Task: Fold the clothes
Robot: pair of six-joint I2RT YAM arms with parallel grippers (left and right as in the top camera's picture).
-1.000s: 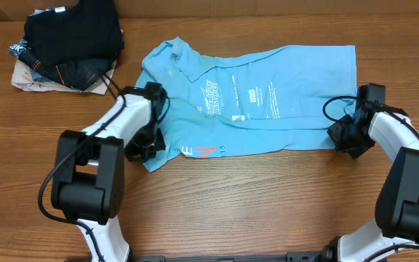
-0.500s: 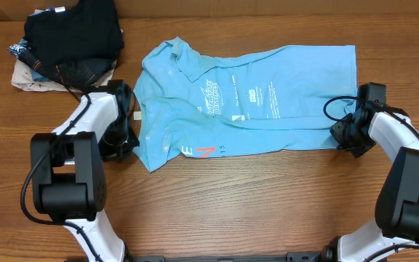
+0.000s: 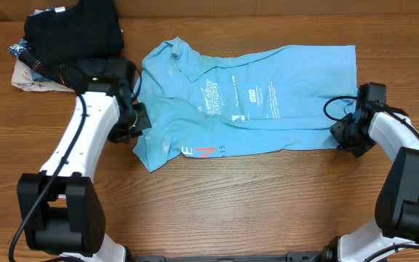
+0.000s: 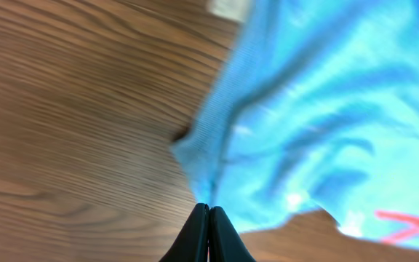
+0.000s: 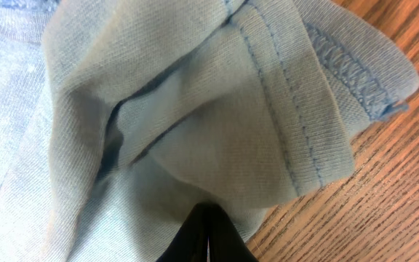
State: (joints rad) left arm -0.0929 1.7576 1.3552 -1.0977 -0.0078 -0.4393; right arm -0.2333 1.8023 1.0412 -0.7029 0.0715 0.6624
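Overhead | T-shirt (image 3: pixel 268 94) spread flat on table (image 3: pixel 231 204) | dark pile (image 3: pixel 71 33) far left | left gripper (image 3: pixel 137 121) closed empty above its left edge | right gripper (image 3: pixel 345 135) pinching right hem

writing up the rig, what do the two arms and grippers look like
The left arm and right arm have white rounded links, black joint housings and thin black looping cables. The left gripper and right gripper have black tapering fingers.
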